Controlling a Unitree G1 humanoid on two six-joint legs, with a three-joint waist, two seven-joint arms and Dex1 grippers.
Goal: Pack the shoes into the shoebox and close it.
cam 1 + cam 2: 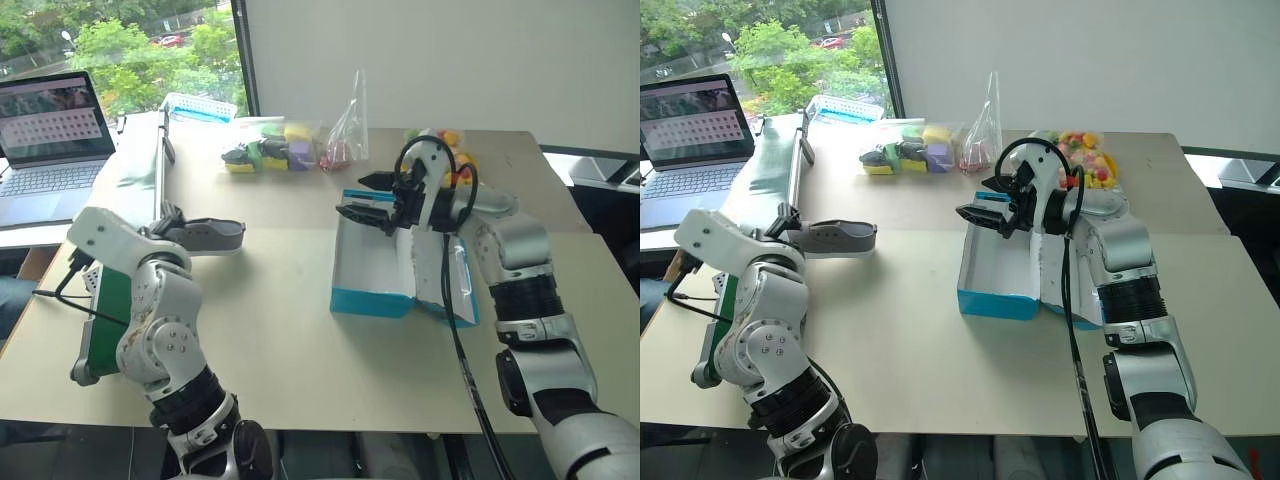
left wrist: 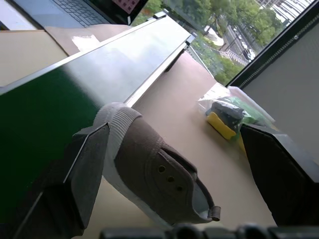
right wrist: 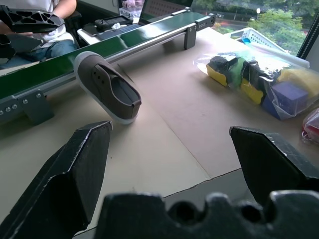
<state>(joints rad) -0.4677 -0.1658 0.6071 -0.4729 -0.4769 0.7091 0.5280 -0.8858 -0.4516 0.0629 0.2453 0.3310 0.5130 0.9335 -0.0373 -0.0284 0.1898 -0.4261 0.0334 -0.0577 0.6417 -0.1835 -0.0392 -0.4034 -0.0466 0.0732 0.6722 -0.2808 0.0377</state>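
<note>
Jaws of both grippers spread wide and empty, left gripper (image 2: 174, 164) around a grey shoe (image 1: 212, 236) lying across the edge of the green conveyor (image 2: 45, 109), right gripper (image 1: 372, 200) hovering above the open turquoise shoebox (image 1: 370, 298)

office-like robot test room: beige worktables (image 1: 300, 330), open laptop (image 1: 50, 140), green conveyor belt (image 3: 75, 59), big window (image 1: 120, 50) onto trees, bagged coloured items (image 1: 270, 152).
</note>
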